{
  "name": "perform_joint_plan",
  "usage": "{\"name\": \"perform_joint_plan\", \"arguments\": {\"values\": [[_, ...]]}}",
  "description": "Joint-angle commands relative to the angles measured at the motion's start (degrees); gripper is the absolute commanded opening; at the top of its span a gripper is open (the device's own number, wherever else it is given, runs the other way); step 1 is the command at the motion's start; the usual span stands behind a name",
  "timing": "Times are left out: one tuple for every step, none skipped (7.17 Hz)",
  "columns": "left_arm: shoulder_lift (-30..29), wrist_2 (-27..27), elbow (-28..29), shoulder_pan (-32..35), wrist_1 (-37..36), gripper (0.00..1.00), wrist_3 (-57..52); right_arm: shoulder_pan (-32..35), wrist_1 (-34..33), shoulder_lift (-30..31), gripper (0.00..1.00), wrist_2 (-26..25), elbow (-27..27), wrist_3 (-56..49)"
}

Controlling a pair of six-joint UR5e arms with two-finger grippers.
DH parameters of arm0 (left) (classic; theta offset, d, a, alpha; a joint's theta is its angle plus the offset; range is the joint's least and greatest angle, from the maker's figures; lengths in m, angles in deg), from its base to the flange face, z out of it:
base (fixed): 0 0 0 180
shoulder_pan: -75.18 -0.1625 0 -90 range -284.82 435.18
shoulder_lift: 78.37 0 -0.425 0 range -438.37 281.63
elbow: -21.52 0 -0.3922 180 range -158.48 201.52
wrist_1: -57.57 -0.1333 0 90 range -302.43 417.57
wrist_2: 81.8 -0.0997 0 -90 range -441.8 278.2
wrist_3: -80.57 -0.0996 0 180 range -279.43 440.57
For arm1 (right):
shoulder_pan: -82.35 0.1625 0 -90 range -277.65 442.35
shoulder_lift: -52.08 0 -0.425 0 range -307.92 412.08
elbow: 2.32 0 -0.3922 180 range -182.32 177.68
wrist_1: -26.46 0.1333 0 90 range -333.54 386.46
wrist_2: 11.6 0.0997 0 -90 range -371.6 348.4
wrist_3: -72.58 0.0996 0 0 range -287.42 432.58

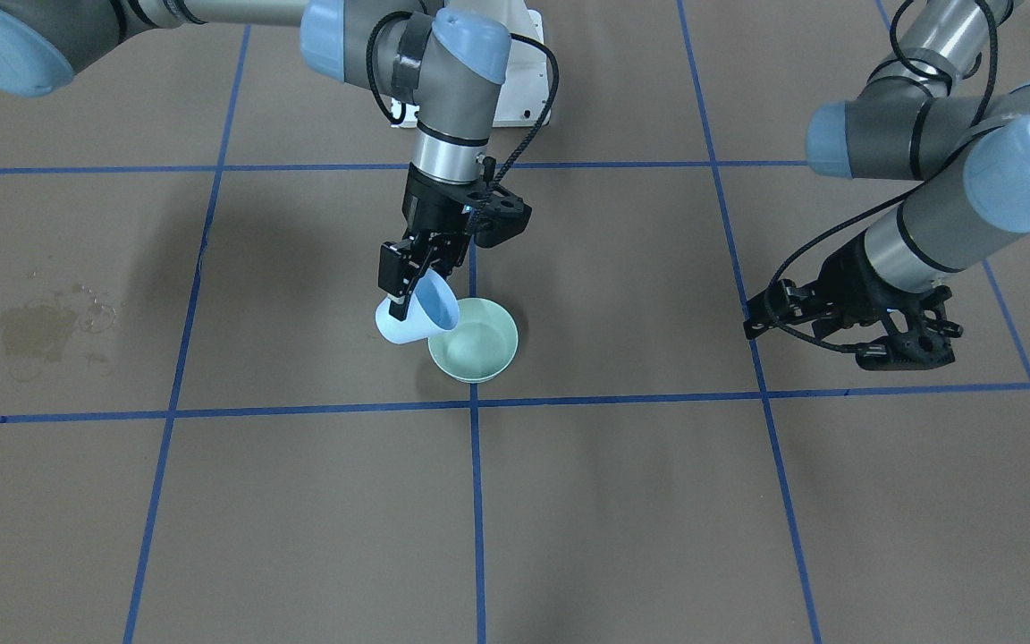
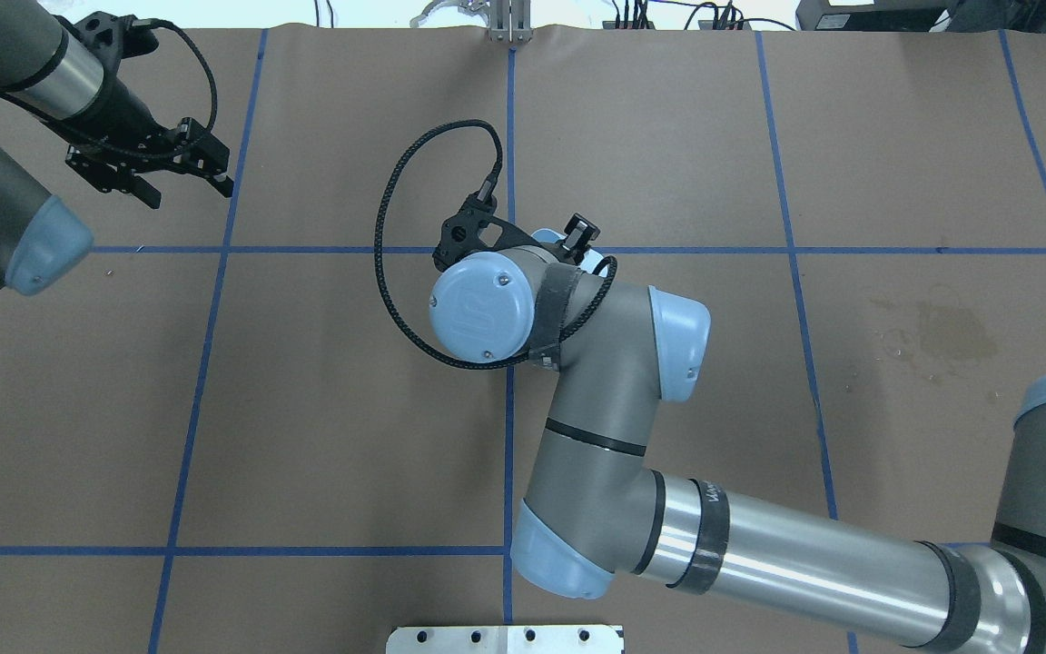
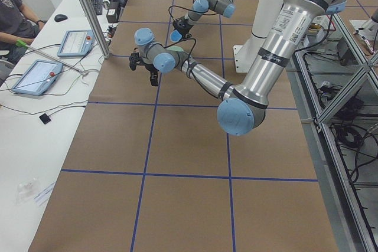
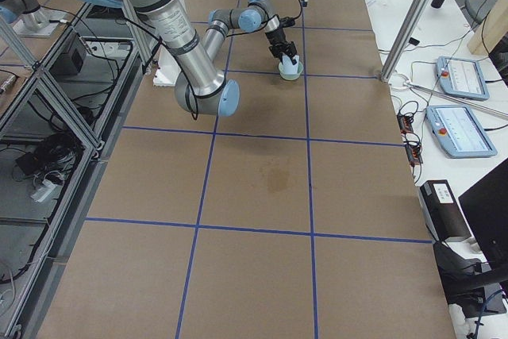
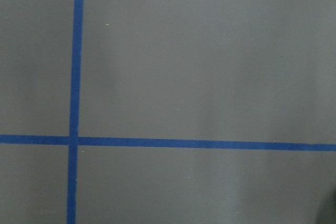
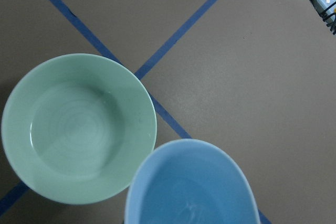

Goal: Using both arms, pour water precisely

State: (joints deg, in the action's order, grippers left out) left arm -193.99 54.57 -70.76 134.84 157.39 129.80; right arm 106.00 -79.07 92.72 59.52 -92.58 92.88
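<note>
1. well, the right gripper (image 1: 403,302) is clamped around the body of a pale blue cup (image 1: 426,320), which tilts toward a green bowl (image 1: 484,347).
2. the cup's lip hangs over the bowl's rim on the robot's right side; the water (image 6: 185,209) shows as faint glints inside the cup.
3. the left gripper (image 1: 752,322) hovers with fingers spread, holding nothing, well apart from the bowl, with bare brown table (image 1: 622,501) between.
4. a damp stain (image 1: 32,331) lies far off on the cup's side.
</note>
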Motion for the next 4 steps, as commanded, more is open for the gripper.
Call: {"name": "perform_joint_plan", "arguments": {"values": [[0.40,0.47,0.08,0.46,0.10,1.00,-0.54,-0.53,-5.52,-3.98,0.48,-5.01,5.53,-7.60],[0.58,0.47,0.26,0.46,0.19,1.00,-0.54,-1.66,-7.64,-5.20,0.44,-6.25,6.14,-9.03],[1.28,0.47,0.26,0.46,0.45,1.00,-0.54,-1.76,-10.62,-5.65,0.42,-6.79,6.49,-14.18],[1.46,0.56,0.26,0.46,0.37,1.00,-0.54,-3.15,-11.61,-5.31,0.38,-9.32,6.76,-15.36]]}}
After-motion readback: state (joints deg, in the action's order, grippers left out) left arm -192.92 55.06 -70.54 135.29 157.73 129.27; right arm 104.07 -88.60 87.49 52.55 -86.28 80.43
